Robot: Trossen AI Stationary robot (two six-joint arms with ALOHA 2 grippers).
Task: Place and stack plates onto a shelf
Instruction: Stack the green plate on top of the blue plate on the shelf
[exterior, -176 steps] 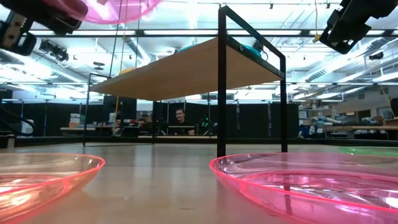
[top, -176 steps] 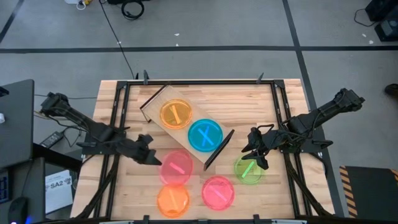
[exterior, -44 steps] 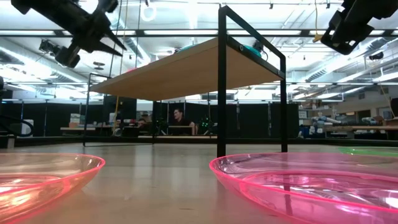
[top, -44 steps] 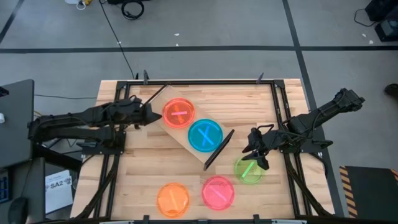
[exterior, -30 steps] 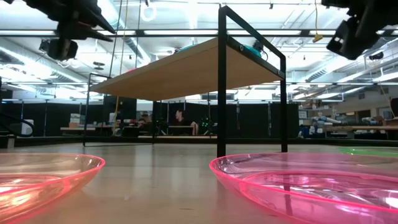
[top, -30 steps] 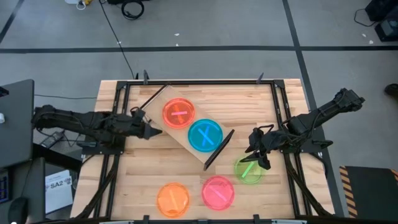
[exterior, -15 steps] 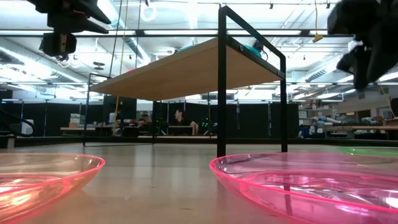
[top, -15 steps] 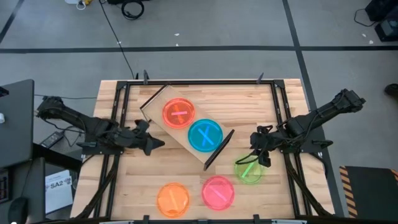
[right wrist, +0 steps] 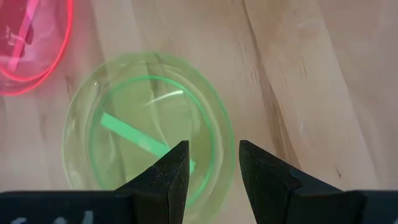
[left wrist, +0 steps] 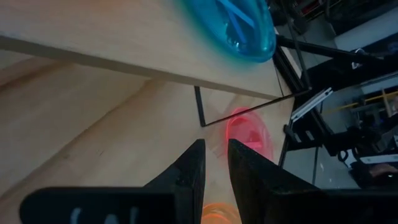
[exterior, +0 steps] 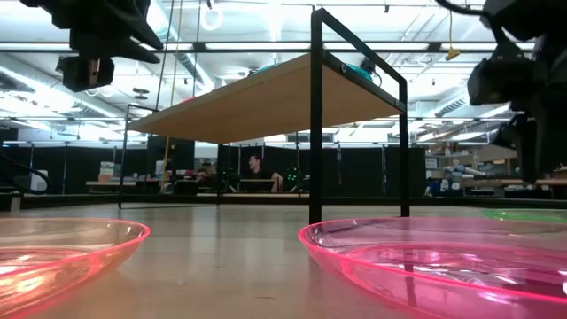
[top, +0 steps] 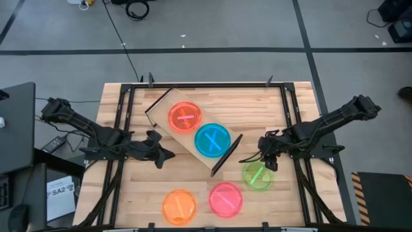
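Right gripper (right wrist: 211, 163) parted; left gripper (left wrist: 214, 163) narrowly parted, empty.

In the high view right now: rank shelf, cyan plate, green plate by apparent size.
1. shelf, clearly largest; it carries two plates side by side with board to spare.
2. cyan plate.
3. green plate, slightly smaller-looking. The cyan one sits raised on the shelf, nearer the camera, so that gap may not be real.
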